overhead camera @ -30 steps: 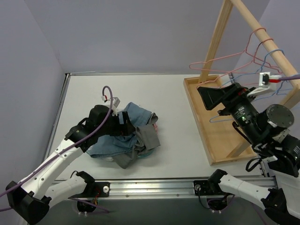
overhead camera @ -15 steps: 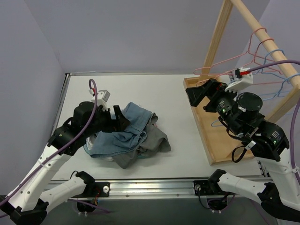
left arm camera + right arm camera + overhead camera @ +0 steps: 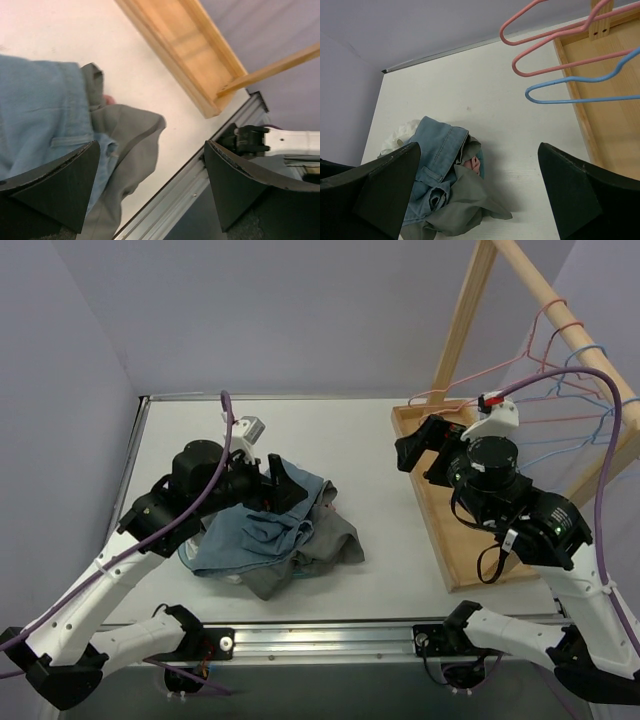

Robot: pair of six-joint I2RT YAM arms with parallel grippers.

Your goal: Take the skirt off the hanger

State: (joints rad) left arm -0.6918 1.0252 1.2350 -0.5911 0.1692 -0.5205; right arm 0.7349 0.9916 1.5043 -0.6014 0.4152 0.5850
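Pink hangers point(image 3: 470, 390) and blue hangers point(image 3: 565, 445) hang bare on the wooden rack; the right wrist view shows a pink hanger point(image 3: 560, 32) and a blue hanger point(image 3: 580, 91) with nothing on them. A heap of clothes lies on the table, blue denim point(image 3: 258, 535) over a grey garment point(image 3: 328, 540). Which of them is the skirt I cannot tell. My left gripper point(image 3: 275, 487) hovers open well above the heap's far side, holding nothing point(image 3: 151, 150). My right gripper point(image 3: 420, 450) is open and empty by the rack's left edge, facing the heap point(image 3: 479, 147).
The rack's wooden base tray point(image 3: 460, 530) lies on the right of the table, with slanted wooden posts point(image 3: 462, 315) rising from it. White cloth point(image 3: 400, 135) peeks from the heap's left side. An aluminium rail point(image 3: 330, 635) runs along the near table edge.
My left gripper has lifted off the heap and shifted back, and the grey garment has dropped flat. My right arm has swung left, away from the hangers.
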